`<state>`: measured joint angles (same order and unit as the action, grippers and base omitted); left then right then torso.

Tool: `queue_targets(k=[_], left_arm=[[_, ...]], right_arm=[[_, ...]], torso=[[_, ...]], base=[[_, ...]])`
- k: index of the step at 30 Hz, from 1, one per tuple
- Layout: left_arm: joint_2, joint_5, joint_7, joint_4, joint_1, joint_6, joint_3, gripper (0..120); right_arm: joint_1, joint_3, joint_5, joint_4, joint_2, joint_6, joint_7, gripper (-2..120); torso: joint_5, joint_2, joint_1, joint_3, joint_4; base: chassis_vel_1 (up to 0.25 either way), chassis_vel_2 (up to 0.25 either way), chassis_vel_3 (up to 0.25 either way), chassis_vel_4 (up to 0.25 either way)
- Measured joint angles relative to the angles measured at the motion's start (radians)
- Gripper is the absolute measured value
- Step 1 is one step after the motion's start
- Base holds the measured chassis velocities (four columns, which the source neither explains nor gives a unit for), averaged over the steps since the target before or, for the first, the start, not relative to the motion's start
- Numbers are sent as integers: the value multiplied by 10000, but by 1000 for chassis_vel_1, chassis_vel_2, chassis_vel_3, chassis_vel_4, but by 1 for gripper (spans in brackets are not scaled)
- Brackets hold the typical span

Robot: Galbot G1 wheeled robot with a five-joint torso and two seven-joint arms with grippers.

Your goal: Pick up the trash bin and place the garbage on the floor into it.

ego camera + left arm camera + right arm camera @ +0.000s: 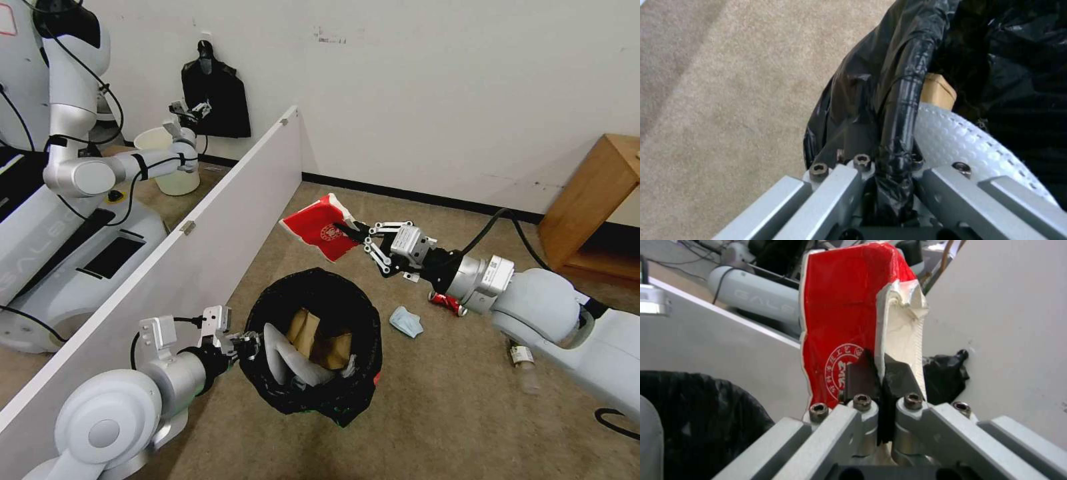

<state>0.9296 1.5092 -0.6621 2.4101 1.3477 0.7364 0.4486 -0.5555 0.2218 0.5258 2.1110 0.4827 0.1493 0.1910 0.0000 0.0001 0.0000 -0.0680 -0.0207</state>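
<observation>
Holding the red paper carton (320, 228) by one edge, the right gripper (351, 237) is clenched on it, fingertips pinching the carton where red print meets its white flap. Carton (842, 316) juts out past the fingertips, above and just beyond the far rim of the trash bin (313, 343).

Left gripper (248, 347) is clamped on the left rim of the bin; wrist view shows the black bag liner (893, 110) pinched between the closed fingers. Bin hangs tilted off the floor (440, 413), mouth toward the camera. Inside it, just past the left fingertips: a white slipper (290, 363) and a brown cardboard piece (320, 340).

On the carpet under and behind the right gripper: a light-blue face mask (407, 321), a crushed red can (448, 303) partly hidden by the wrist, and a clear bottle (523, 363) lying beneath the forearm.

A white partition board (200, 260) stands just beside the left gripper.
</observation>
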Motion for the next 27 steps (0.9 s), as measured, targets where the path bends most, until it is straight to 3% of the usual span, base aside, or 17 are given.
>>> queue_targets(k=[13,27], left_arm=[[350,-231,-171,-162,-130,-9,-340,0],[565,-286,-275,-124,-137,-12,-200,0]], right_arm=[[-247,12,-463,523,-133,122,454,0],[-922,-79,-757,940,-513,268,845,0]], torso=[[0,0,0,0,0],[0,0,0,1,1]], base=[[0,0,0,0],[0,0,0,0]])
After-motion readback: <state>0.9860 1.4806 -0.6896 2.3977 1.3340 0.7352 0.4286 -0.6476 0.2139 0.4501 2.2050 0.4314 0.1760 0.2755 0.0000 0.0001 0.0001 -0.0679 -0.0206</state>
